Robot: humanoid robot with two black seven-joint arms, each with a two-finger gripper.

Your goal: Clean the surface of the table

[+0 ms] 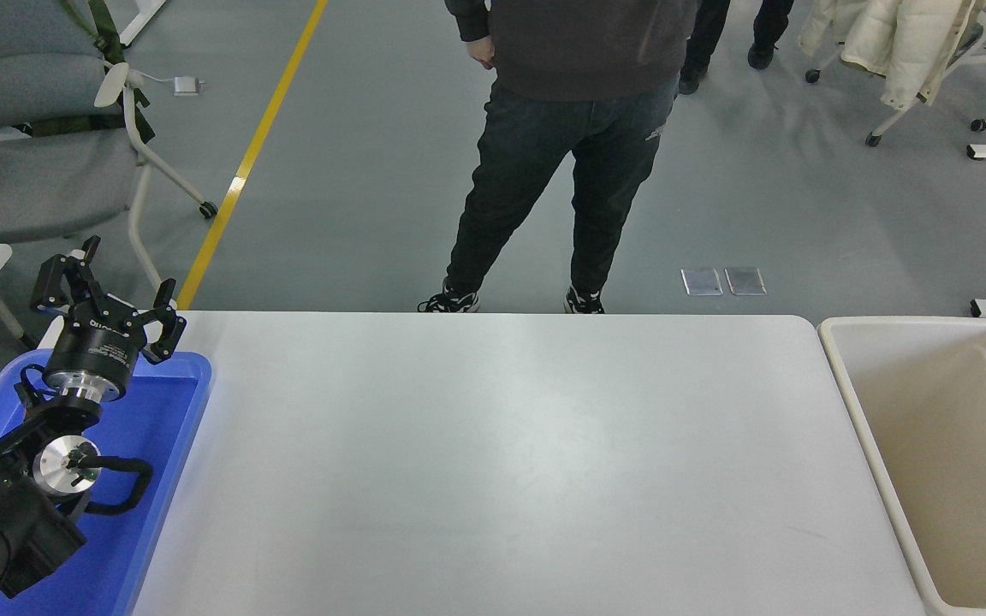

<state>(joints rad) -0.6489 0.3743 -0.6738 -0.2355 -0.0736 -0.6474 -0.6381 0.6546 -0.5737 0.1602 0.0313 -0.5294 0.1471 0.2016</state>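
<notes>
The table surface (510,462) filled the middle of the view, a broad white top with rounded far corners, flanked by a blue tray (159,453) at its left end and a beige bin (929,530) at its right. It looked hard, stiff and smooth — likely slippery under a rubber pad — and it was not a thing to be picked up at all; any cleaning would have meant pressing something flat against it and sliding, and no cloth or sponge showed anywhere. No loose item showed on it, only faint sheen and a few dull smudges.

The left gripper (108,299) hung over the far end of the tray with its black fingers spread apart and nothing between them. The right arm was not in sight.

By count: one table top, one tray, one bin, one gripper visible. Beyond the far edge stood one person (561,154) in dark clothes, feet close to the table, with a second person's (763,34) legs partly showing near the top right. Two chairs stood on the grey floor — one grey (31,162) at the upper left, one (912,43) draped with a pale coat at the upper right.
</notes>
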